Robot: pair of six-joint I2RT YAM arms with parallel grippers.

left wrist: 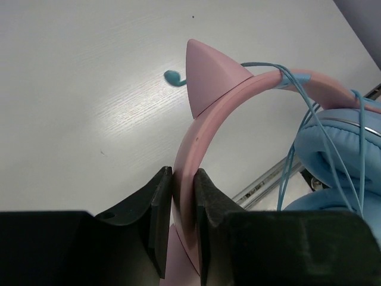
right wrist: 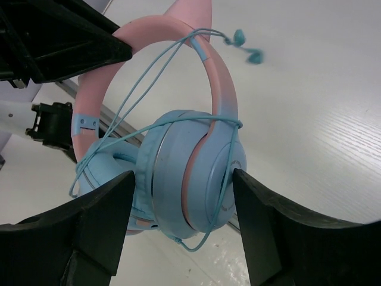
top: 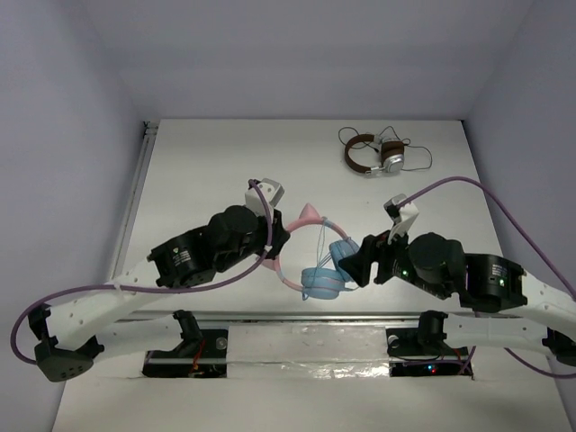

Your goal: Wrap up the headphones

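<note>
Left arm: reaches in from the left, wrist turned toward the centre. My left end effector [left wrist: 183, 179] is clamped on the pink headband [left wrist: 205, 128], one finger [left wrist: 159, 205] on each face of the band, just below a cat ear [left wrist: 208, 74].

Right arm: reaches in from the right, level with the left. My right end effector [right wrist: 181, 179] is spread wide, its fingers [right wrist: 107, 208] straddling one of the two light blue ear cups [right wrist: 190, 173]. Contact with the cup: cannot tell.

The headphones [top: 321, 281] sit between the two end effectors, held up above the tabletop [top: 225, 162]. The thin blue cable [right wrist: 149, 77] is looped over the headband and across the cups; its plug end [right wrist: 253, 55] dangles free.

Brown-and-silver headphones [top: 373, 155] lie well apart at the far side.
</note>
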